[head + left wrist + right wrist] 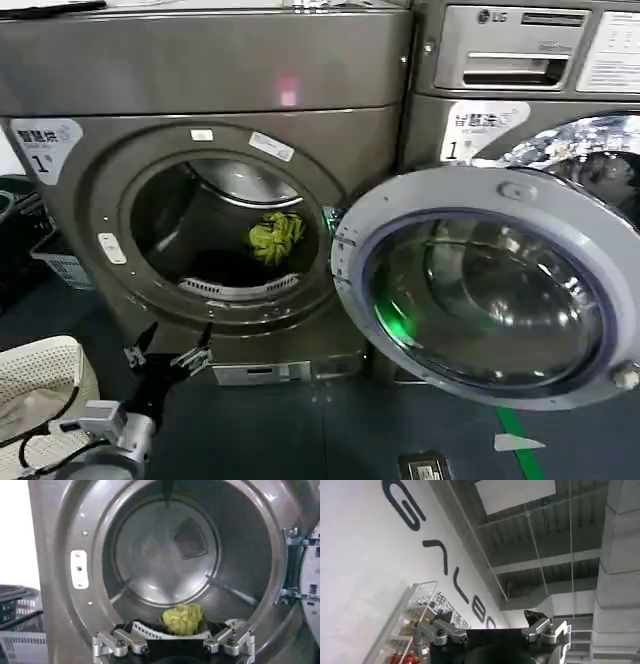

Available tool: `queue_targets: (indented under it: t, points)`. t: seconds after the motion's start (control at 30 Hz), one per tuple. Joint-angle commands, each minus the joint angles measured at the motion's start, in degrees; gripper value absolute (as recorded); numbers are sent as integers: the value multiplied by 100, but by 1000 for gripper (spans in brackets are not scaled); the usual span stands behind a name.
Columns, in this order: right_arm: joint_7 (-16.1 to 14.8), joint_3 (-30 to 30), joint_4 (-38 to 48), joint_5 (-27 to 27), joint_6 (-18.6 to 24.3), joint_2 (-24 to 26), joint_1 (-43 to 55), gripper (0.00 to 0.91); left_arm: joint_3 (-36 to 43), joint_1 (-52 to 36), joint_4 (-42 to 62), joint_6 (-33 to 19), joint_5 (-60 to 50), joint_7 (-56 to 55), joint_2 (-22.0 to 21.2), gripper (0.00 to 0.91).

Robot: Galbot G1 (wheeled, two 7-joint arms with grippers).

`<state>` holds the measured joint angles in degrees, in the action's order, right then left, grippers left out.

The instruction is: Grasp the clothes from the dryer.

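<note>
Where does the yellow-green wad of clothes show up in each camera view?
Head view: the clothes lie low in the dryer drum, right of centre.
Left wrist view: clothes on the drum floor, just beyond the open left gripper.
Right wrist view: points at a ceiling and wall.
Shared landmark: the dryer's round porthole rim.

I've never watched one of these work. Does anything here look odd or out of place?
Nothing looks damaged or spilled. The dryer has its door swung wide open, and the clothes lie bunched at the drum's bottom. The left hand is open below the porthole. The right hand points up toward the ceiling, away from the work.
</note>
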<state>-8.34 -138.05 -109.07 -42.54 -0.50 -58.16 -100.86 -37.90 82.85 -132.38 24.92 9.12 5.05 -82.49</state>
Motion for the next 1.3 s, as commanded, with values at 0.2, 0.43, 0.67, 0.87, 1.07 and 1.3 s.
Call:
queue_targets:
  t: [0.2, 0.43, 0.67, 0.87, 1.07, 1.3]
  points:
    - [37, 1, -29, 40, -10, -28, -39, 907, 68, -162, 130, -163, 46, 13, 75, 907]
    - [36, 28, -237, 47, -12, -161, -125, 907, 417, -1191, 1034, -348, 96, -28, 353, 907]
    - [77, -49, -330, 27, -88, -185, -232, 907, 916, -2845, 2846, -471, 216, -374, 385, 907]
    - [85, 63, -395, 61, -115, -170, -130, 907, 1354, -4178, 4303, -673, 195, -661, 401, 907]
    - [87, 95, -365, 76, -120, -107, -89, 907, 1695, -5333, 5706, -967, 151, -748, 336, 907]
    - [81, 42, -258, 73, -116, 45, -96, 907, 1825, -6617, 7395, -1125, 73, -783, 99, 907]
